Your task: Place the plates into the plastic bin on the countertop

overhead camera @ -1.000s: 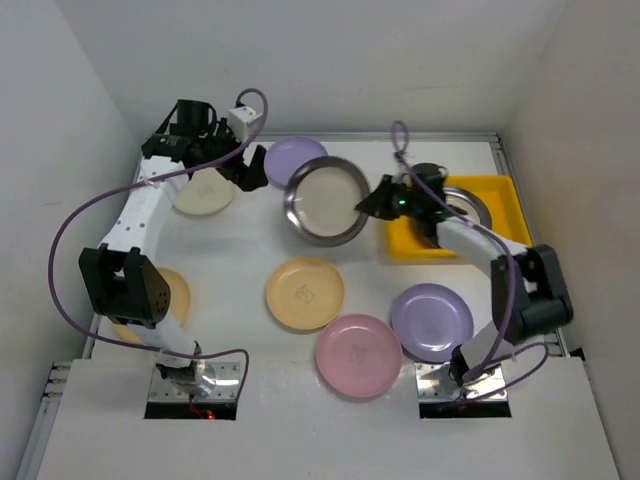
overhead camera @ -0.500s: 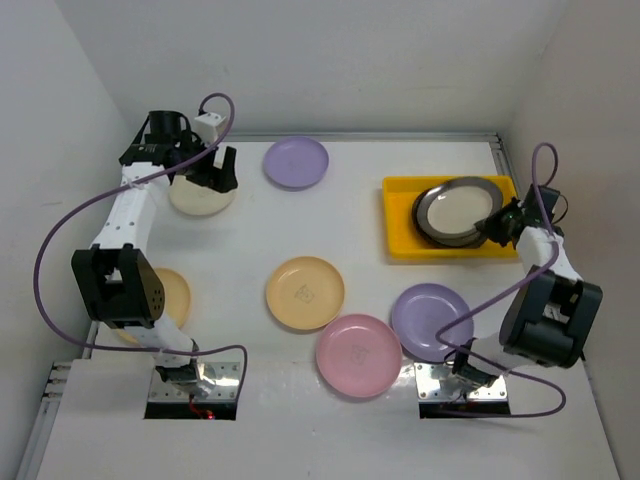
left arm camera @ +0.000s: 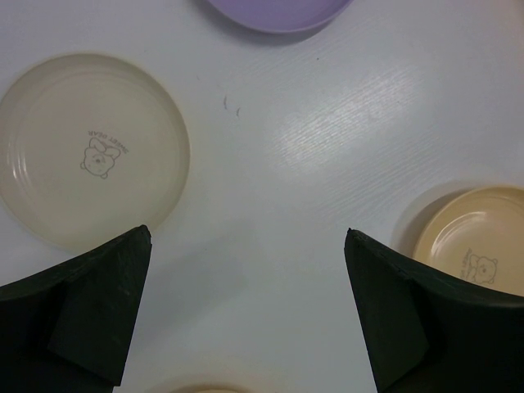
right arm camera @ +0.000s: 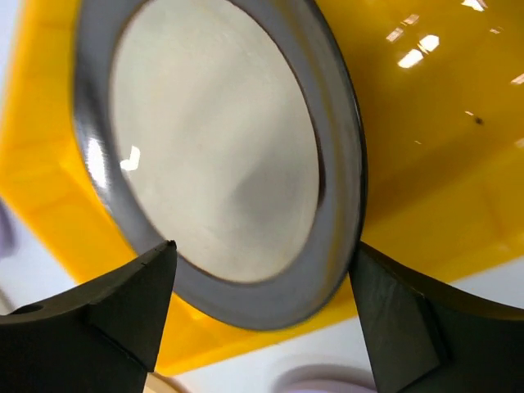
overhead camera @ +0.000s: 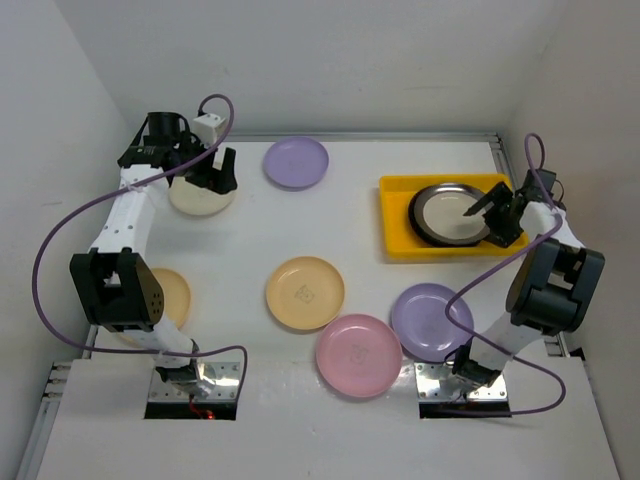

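A dark-grey-rimmed plate (overhead camera: 447,212) (right arm camera: 213,147) with a beige centre lies in the yellow plastic bin (overhead camera: 400,243) (right arm camera: 426,123) at the right rear of the white countertop (overhead camera: 250,240). My right gripper (overhead camera: 492,218) (right arm camera: 262,246) hangs open over the plate's right edge, a finger on either side of the rim, gripping nothing. My left gripper (overhead camera: 212,180) (left arm camera: 248,233) stands open above bare countertop beside a cream plate (overhead camera: 200,197) (left arm camera: 90,160). Loose plates: lilac (overhead camera: 296,162) (left arm camera: 278,12), pale orange (overhead camera: 305,292) (left arm camera: 475,241), pink (overhead camera: 358,354), lilac (overhead camera: 430,320).
Another pale orange plate (overhead camera: 172,295) lies at the left edge, partly hidden by the left arm. White walls close in the back and both sides. The bin sits close to the right wall, with the right arm's cable looping over it.
The right arm swung the grey-rimmed plate from mid-table to the bin and opened its jaws, letting it go. The left gripper shifted slightly left, off the lilac plate, towards the cream plate.
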### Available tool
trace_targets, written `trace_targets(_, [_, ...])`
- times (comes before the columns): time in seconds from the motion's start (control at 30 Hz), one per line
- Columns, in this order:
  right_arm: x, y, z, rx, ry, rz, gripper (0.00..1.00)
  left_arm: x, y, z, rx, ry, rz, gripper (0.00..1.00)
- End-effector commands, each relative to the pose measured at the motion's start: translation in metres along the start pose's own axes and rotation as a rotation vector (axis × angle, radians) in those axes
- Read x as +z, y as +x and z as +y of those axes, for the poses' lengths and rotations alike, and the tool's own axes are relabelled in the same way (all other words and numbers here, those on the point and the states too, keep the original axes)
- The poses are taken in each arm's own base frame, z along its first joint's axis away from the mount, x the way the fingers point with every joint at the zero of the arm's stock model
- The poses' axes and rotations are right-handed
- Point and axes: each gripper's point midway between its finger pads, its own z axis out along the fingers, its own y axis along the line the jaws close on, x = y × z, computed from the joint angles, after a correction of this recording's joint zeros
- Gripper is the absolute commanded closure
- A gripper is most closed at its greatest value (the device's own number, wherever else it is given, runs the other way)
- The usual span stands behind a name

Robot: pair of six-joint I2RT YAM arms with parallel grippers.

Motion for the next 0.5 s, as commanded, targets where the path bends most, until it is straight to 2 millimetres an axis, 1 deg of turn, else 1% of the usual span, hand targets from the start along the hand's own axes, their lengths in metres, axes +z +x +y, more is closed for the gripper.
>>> trace_targets(0.0, [-0.014,-0.015,-0.006,-0.121,0.104,-0.038,0.16,-0.012,-0.014,-0.005,0.032,0.002,-0.054,0.0])
trace_targets(0.07, [-0.013,-0.014,-0.01,-0.164,0.144,-0.04,0.16,-0.012,-0.014,-0.005,0.032,0.002,-0.054,0.0])
trace_targets(0.1, [-0.015,-0.019,-0.01,-0.192,0.161,-0.055,0.16,-0.012,-0.014,-0.007,0.032,0.012,-0.058,0.0])
trace_targets(0.13, [-0.014,-0.014,-0.01,-0.22,0.18,-0.035,0.16,-0.012,-0.014,-0.007,0.032,0.012,-0.058,0.0])
trace_targets(0.17, [-0.009,-0.011,-0.015,-0.231,0.207,-0.018,0.15,-0.012,-0.014,-0.007,0.032,0.012,-0.058,0.0])
trace_targets(0.2, [-0.01,-0.016,-0.014,-0.251,0.213,-0.023,0.15,-0.012,-0.014,-0.007,0.032,0.012,-0.058,0.0])
trace_targets(0.23, [-0.01,-0.013,-0.012,-0.269,0.218,-0.003,0.15,-0.012,-0.014,-0.007,0.032,0.012,-0.058,0.0])
trace_targets(0.27, [-0.008,-0.017,-0.01,-0.275,0.224,0.002,0.15,-0.012,-0.014,-0.007,0.032,0.012,-0.058,0.0])
trace_targets(0.3, [-0.011,-0.012,-0.01,-0.28,0.234,0.027,0.15,-0.012,-0.014,-0.007,0.032,0.012,-0.058,0.0])
trace_targets(0.33, [-0.018,-0.017,-0.006,-0.285,0.245,0.005,0.15,-0.012,-0.015,-0.008,0.032,0.021,-0.061,0.0])
trace_targets(0.37, [-0.021,-0.016,-0.003,-0.309,0.259,-0.012,0.15,-0.012,-0.015,-0.008,0.032,0.021,-0.061,0.0])
trace_targets(0.4, [-0.033,-0.023,0.001,-0.333,0.27,-0.063,0.14,-0.015,-0.017,-0.009,0.036,0.018,-0.069,0.0])
trace_targets(0.43, [-0.049,-0.028,0.01,-0.36,0.262,-0.117,0.14,-0.015,-0.017,-0.009,0.045,0.018,-0.069,0.0])
trace_targets(0.47, [-0.054,-0.021,0.009,-0.388,0.289,-0.127,0.12,-0.015,-0.016,-0.007,0.045,0.007,-0.065,0.0])
